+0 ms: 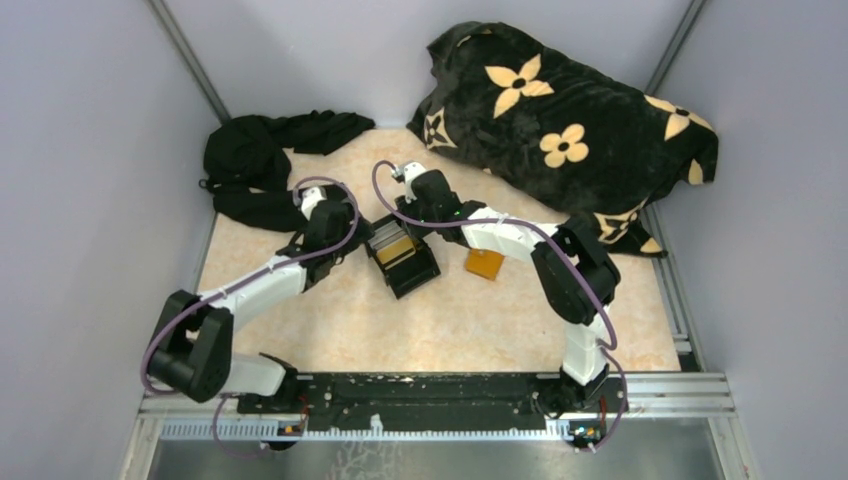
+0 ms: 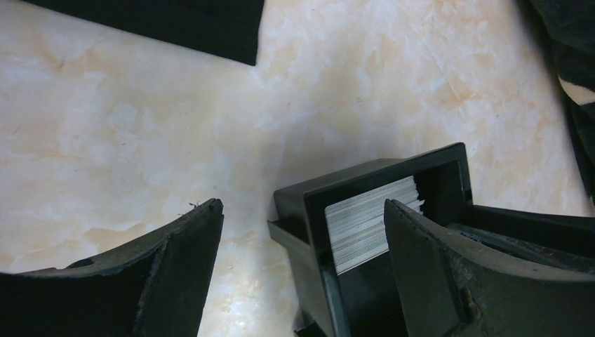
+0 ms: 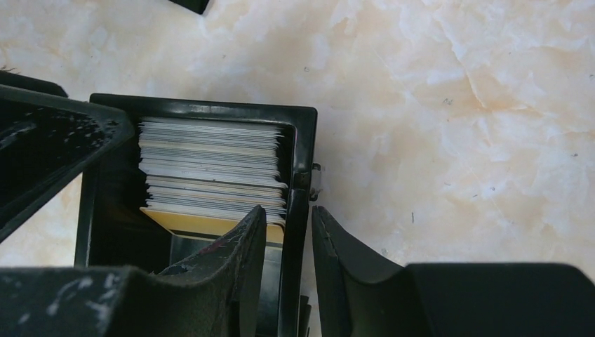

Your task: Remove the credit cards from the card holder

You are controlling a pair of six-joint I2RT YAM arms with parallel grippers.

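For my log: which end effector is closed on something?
Neither: the right end effector is part open astride a wall of the black box. The left end effector is wide open.

The left arm (image 1: 255, 284) and right arm (image 1: 500, 237) share one build: glossy white links set between chunky black joint housings. A thin purple cable (image 1: 147, 360) runs loosely along each arm from base to wrist, bowing out in loops. Both bases are bolted to a long black plate (image 1: 420, 390) dotted with small holes. The left gripper (image 2: 302, 210) and right gripper (image 3: 288, 214) are black. Their fingers (image 2: 175, 270) are broad matte wedges, curved on the inner face and tapering to a thin edge. The finger surfaces are scuffed and dust-speckled, with pale chips near the tips.
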